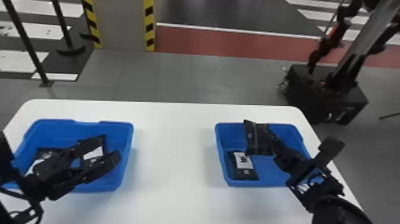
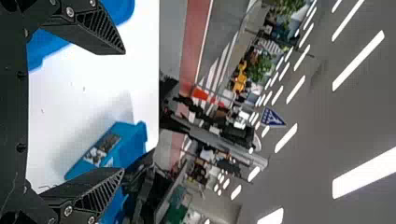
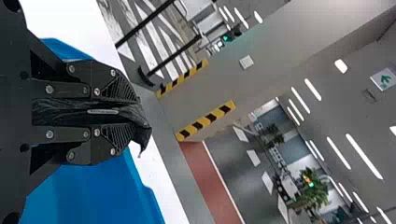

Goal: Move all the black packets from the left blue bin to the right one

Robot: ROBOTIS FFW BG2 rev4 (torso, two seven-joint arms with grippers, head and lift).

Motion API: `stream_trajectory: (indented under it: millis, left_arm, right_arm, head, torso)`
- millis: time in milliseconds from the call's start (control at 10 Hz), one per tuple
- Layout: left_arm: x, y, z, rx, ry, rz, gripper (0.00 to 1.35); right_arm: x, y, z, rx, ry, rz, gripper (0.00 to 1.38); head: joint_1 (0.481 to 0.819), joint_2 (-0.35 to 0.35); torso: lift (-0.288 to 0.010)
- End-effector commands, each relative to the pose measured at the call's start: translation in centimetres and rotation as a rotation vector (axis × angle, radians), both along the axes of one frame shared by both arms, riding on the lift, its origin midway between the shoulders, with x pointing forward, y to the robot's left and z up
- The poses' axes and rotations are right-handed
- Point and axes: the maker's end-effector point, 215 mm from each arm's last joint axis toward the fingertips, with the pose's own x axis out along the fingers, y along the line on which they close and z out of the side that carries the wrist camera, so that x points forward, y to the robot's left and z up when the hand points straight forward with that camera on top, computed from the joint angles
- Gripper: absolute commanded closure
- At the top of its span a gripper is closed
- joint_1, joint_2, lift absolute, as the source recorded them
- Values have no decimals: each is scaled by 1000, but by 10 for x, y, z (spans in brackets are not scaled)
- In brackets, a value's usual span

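Note:
Over the left blue bin [image 1: 129, 140], my left gripper [image 1: 110, 146] is spread open; a black packet with a white label [image 1: 93, 152] lies in that bin behind its fingers, and another packet [image 1: 44, 154] lies at the bin's left side, partly covered by the arm. My left gripper [image 2: 123, 111] has nothing between its fingers in its wrist view. Above the right blue bin [image 1: 220, 146], my right gripper [image 1: 270, 137] is shut on a black packet [image 1: 253, 138]. The right wrist view shows the right gripper [image 3: 135, 117] clamping the dark packet [image 3: 70, 112]. A labelled packet [image 1: 245, 166] rests in the right bin's left part.
Both bins stand on a white table [image 1: 175, 149], with a wide strip of tabletop between them. Beyond the table's far edge, a black wheeled machine [image 1: 327, 95] stands on the floor at the right. A striped pillar [image 1: 122, 26] and dark posts are farther back.

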Motion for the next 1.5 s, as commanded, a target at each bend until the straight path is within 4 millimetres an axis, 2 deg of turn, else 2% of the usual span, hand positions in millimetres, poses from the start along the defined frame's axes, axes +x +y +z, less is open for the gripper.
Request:
stream_trajectory:
  millis: [0, 300, 500, 600, 700, 900, 1100, 1200, 1400]
  left_arm:
    - [-7, 24, 2, 83, 2, 58, 137]
    - [9, 68, -23, 217, 67, 206, 137]
    - [22, 95, -33, 296, 102, 305, 139]
    - [24, 100, -43, 327, 133, 333, 140]
    - [30, 100, -47, 355, 150, 349, 140]
    - [34, 94, -69, 386, 248, 365, 147]
    - [39, 97, -80, 403, 282, 393, 150]
    - [41, 99, -84, 402, 283, 402, 151]
    - [45, 98, -98, 406, 311, 395, 156]
  right_arm:
    - [-16, 5, 9, 15, -18, -27, 4]
    - [-33, 21, 21, 54, -56, -10, 263]
    - [-36, 32, 16, 79, -42, 21, 285]
    - [-39, 34, 15, 80, -39, 27, 285]
    - [-42, 38, 15, 84, -34, 36, 285]
    - [-48, 45, 24, 71, -65, 58, 285]
    - [-48, 26, 57, -78, -218, -24, 288]
    - [-57, 26, 54, -128, -223, -29, 289]
    - [-80, 31, 24, -135, -161, -15, 292]
  head:
    - [695, -136]
    - [695, -74]
    - [695, -31]
    - [695, -6]
    - [695, 12]
    - [695, 24]
    - [695, 23]
    - [695, 13]
    - [695, 7]
  torso:
    - [-110]
    - [-110]
    - [-110]
    - [-110]
    - [-110]
    - [-110]
    - [-110]
    - [-110]
    - [-110]
